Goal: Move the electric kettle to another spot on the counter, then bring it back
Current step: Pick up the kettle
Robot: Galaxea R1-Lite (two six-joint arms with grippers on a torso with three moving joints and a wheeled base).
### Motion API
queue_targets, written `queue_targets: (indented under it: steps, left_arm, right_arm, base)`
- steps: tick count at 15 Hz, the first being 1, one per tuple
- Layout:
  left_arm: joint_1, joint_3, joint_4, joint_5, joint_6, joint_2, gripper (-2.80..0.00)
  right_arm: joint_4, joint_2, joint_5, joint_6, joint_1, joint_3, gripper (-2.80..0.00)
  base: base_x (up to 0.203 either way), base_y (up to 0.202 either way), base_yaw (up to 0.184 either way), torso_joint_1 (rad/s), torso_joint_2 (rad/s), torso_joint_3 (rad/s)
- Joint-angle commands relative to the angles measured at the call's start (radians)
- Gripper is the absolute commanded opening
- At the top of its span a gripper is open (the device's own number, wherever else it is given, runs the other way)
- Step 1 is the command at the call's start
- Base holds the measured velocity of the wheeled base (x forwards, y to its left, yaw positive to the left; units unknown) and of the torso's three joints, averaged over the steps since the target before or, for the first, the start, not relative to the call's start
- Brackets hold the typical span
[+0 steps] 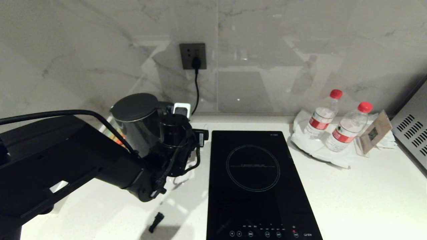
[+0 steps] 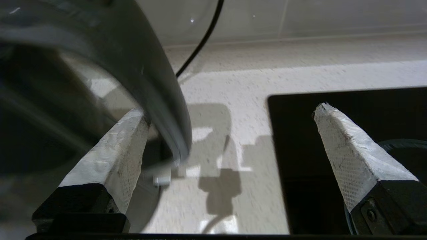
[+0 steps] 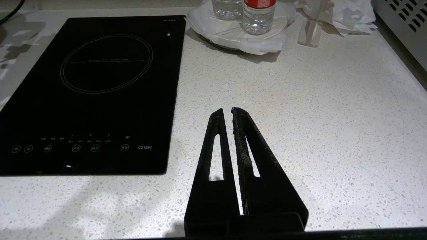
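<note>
Left pincer (image 2: 230, 133) wide open, one finger (image 2: 113, 156) inside electric kettle (image 1: 138, 121) handle.

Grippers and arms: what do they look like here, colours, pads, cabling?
Left arm is matte black and boxy, with a black cable looping over it to the wrist. Left gripper has wedge fingers with black bases and white textured pads. Right gripper is all black, with tapered fingers with slotted cut-outs and rough inner faces.
</note>
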Motion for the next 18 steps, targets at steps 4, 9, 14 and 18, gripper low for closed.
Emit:
queue_targets:
  steps: [4, 9, 14, 18]
  left_arm:
    - [0.057, -0.120, 0.061, 0.002, 0.000, 0.051, 0.00]
    - [0.063, -0.193, 0.104, 0.002, 0.000, 0.048, 0.00]
    - [0.075, -0.210, 0.123, 0.002, 0.000, 0.035, 0.00]
    - [0.079, -0.210, 0.124, 0.002, 0.000, 0.027, 0.00]
  right_arm:
    - [0.000, 0.000, 0.001, -0.001, 0.000, 0.000, -2.80]
    - [0.000, 0.000, 0.001, -0.001, 0.000, 0.000, -2.80]
    - [0.000, 0.000, 0.001, -0.001, 0.000, 0.000, -2.80]
    - [0.000, 0.000, 0.001, -0.001, 0.000, 0.000, -2.80]
  base:
    - [0.000, 0.000, 0.000, 0.000, 0.00, 0.000]
    - [0.000, 0.000, 0.000, 0.000, 0.00, 0.000]
    - [0.000, 0.000, 0.000, 0.000, 0.00, 0.000]
    - [0.000, 0.000, 0.000, 0.000, 0.00, 0.000]
